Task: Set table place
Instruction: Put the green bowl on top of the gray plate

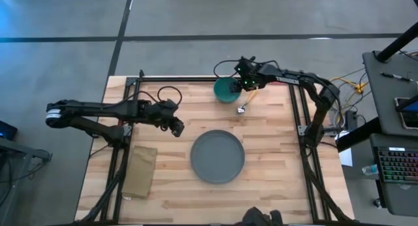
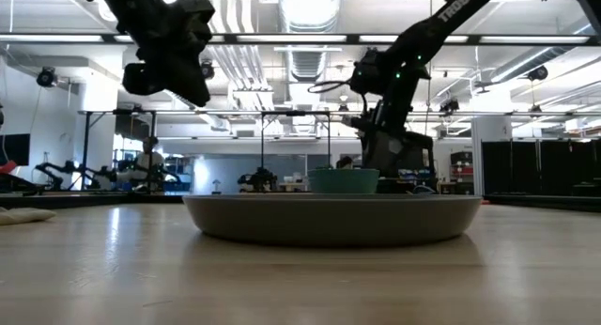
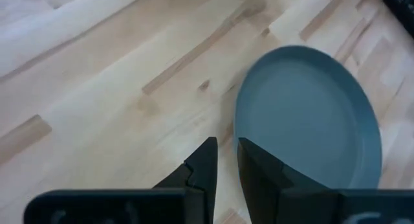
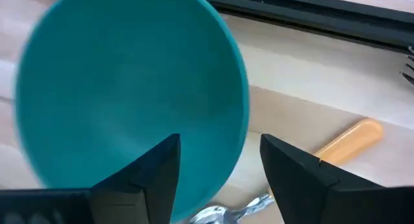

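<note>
The teal bowl point(image 1: 225, 90) stands on the table point(image 1: 274, 180) at the far middle, and it also shows in the right wrist view point(image 4: 129, 81). My right gripper point(image 4: 220, 143) is open over the bowl's right rim, one finger above the inside and one outside. The orange-handled spoon point(image 4: 349, 141) point(image 1: 245, 103) lies on the table just right of the bowl. The grey plate point(image 1: 217, 156) rests on the table's middle. My left gripper point(image 3: 226, 149) is shut and empty, raised above the table left of the plate point(image 3: 304, 114). The fork's tines show at the right edge of the right wrist view. My right gripper stands astride the bowl's right rim point(image 4: 242, 120), coming from above and slanting in from the table's right. I cannot tell whether either finger touches the bowl. The bowl sits upright on the table.
A tan folded cloth point(image 1: 140, 170) lies at the near left of the table. Black frame rails point(image 1: 297, 115) run along the table's edges. Bare wood shows between the bowl and the plate and to the plate's right.
</note>
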{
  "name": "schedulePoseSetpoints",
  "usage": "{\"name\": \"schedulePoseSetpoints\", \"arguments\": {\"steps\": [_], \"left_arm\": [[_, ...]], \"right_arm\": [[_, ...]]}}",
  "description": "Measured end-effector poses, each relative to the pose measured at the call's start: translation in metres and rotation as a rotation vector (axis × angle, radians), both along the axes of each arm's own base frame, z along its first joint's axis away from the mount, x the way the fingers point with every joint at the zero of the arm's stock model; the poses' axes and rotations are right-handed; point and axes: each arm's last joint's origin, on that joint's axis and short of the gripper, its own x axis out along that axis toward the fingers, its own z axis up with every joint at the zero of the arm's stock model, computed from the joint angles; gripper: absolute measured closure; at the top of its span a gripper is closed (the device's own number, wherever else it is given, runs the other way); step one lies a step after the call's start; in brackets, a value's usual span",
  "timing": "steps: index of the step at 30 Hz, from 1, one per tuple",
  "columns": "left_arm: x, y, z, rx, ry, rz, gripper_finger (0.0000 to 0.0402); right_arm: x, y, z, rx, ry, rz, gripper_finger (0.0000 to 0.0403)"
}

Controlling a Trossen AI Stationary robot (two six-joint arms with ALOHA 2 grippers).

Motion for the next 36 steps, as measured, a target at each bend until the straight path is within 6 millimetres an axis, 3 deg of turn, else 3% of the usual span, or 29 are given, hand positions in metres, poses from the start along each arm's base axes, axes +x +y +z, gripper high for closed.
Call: {"name": "schedulePoseSetpoints", "arguments": {"steps": [19,36], "left_arm": [[-0.001,-0.008,0.001,0.039,-0.007,-0.009,0.0357],[-0.002,-0.015,-0.001,0.055,0.006,-0.020,0.0357]], "right_arm": [[-0.011,-0.020,-0.024,0.020,0.089,-0.028,0.0200],[-0.008,-0.019,-0.028,0.022,0.096,-0.007,0.0272]]}}
